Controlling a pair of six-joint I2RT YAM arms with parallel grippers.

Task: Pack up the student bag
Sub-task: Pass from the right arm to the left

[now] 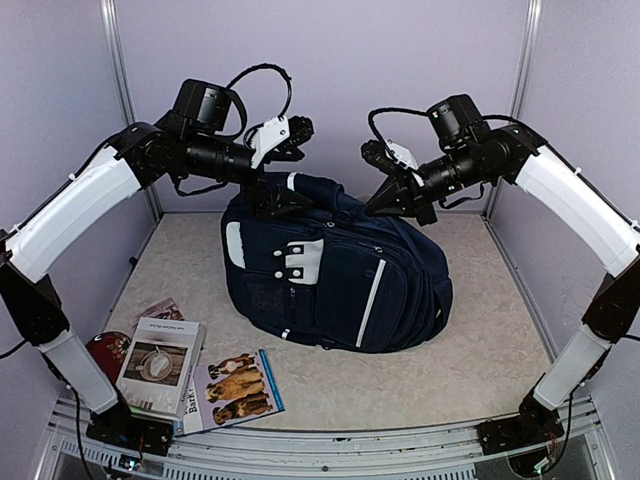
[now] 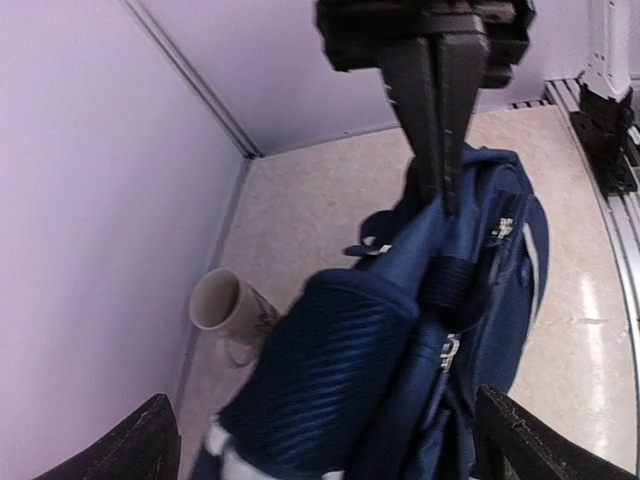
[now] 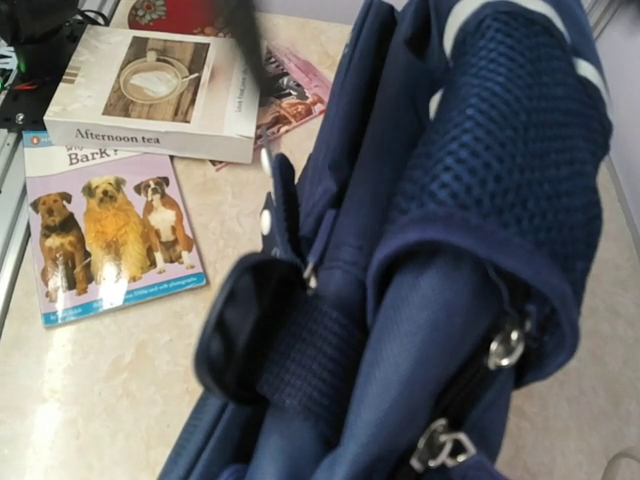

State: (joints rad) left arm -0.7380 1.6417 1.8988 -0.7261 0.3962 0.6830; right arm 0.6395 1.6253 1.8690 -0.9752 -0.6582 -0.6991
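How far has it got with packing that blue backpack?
Barely begun. Nothing looks packed: the Afternoon tea book, dog book and mug all sit outside the student bag. In hand: the right fingers are pinched shut on fabric at the bag's top, while the left fingers hang wide open over it. Left: probably opening the bag and loading everything.

The white-shelled, black-jointed left arm (image 1: 75, 210) and right arm (image 1: 575, 205) are carrying thin black cables (image 1: 262, 72) looping above their wrists; the right gripper (image 2: 443, 195) is showing tapered matte-black fingers (image 2: 415, 100).
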